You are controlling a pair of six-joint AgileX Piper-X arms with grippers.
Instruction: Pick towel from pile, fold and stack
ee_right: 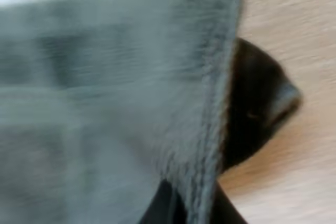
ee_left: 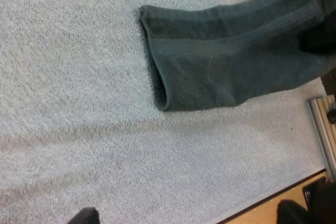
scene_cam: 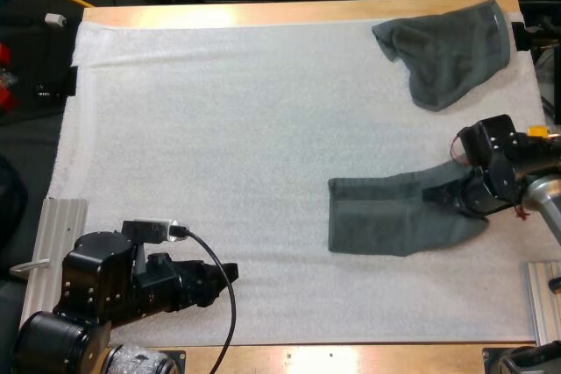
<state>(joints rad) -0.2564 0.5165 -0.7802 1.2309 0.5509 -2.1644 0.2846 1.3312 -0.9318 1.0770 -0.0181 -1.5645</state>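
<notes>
The folded towel (scene_cam: 377,216) is dark grey-green, doubled over flat with a darker band along it, lying on the right half of the white mat (scene_cam: 219,129). The right gripper (scene_cam: 438,192) is clamped on its right end. 1 crumpled towel (scene_cam: 447,50) sits at the mat's far right corner. The left gripper (scene_cam: 223,273) hovers near-left, and its fingers are apart.

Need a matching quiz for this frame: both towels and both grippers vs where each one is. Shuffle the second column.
1. crumpled towel
2. long towel
3. left gripper
4. right gripper

a. near left of the mat, clear of both towels
b. clamped on the long towel's right end
c. far right corner of the mat
d. flat on the mat's right side, nearer the arms

Pairs: 1-c, 2-d, 3-a, 4-b
</notes>
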